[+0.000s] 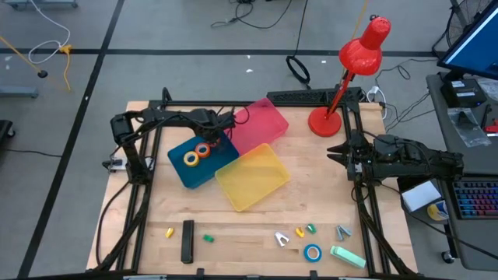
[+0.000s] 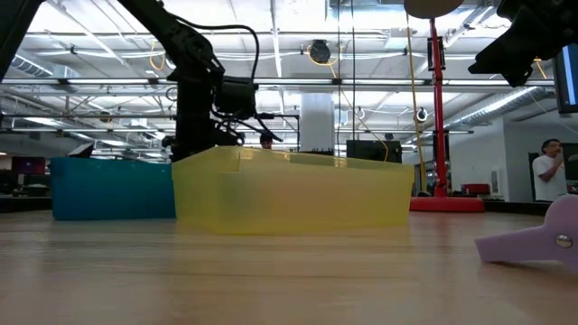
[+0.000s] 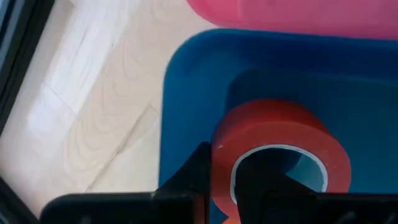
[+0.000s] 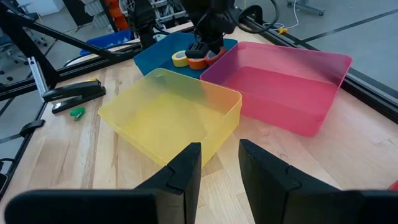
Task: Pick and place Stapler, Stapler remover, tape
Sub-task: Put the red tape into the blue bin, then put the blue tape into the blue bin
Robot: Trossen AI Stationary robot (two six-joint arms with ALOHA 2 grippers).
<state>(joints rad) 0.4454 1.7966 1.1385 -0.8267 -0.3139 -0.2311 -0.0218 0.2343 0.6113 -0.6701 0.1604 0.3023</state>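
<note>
High view gives you the layout: three shallow plastic bins sit clustered mid-table, a blue bin on the left, a translucent pink bin behind it and a translucent yellow bin in front, on the pale wooden tabletop. Your left gripper hangs over the blue bin's far end, and the left wrist view shows its jaws pinched shut on the wall of a red ring-shaped tape roll, one finger outside the ring and one inside its pale core. A yellow tape roll and an orange tape roll already lie in the blue bin, touching each other. A blue tape roll lies flat near the table's front edge, beside a mint-green stapler; a black stapler lies towards the front left. The small silver piece near the blue roll may be the staple remover, though you can't be sure at this range. Your right gripper waits at the table's right side, jaws slightly parted and holding nothing.
</note>
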